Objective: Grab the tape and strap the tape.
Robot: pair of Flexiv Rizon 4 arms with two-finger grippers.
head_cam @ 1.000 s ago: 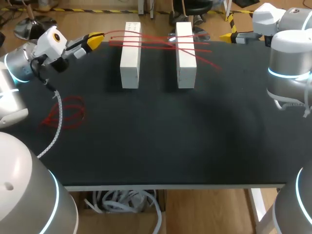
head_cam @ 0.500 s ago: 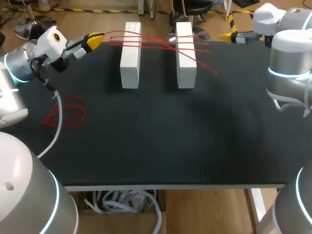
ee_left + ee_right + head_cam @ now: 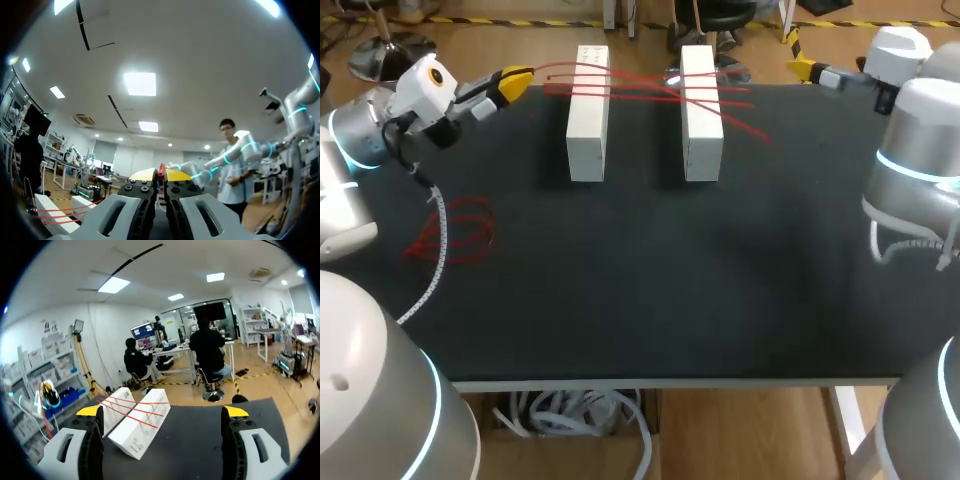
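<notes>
A matte black tabletop fills the head view. Two white rectangular blocks stand on its far half, side by side with a gap between them: the left white block and the right white block. Thin red tape strips lie across the tops of both blocks, bridging the gap, and one strip runs on past the right block and slants down to the tabletop. Well apart from these, near the left edge, a loose tangle of red tape lies flat on the surface, with the left arm's white coiled cable passing over it.

The left gripper hangs at the far left corner, just beside the near ends of the strips. In the left wrist view its fingers are pressed together with a sliver of red pinched between the tips, so it is clamped on the tape.

The right gripper is at the far right edge, well apart from the blocks. In the right wrist view its fingers stand wide apart with nothing between them, and the blocks and strips lie ahead.
</notes>
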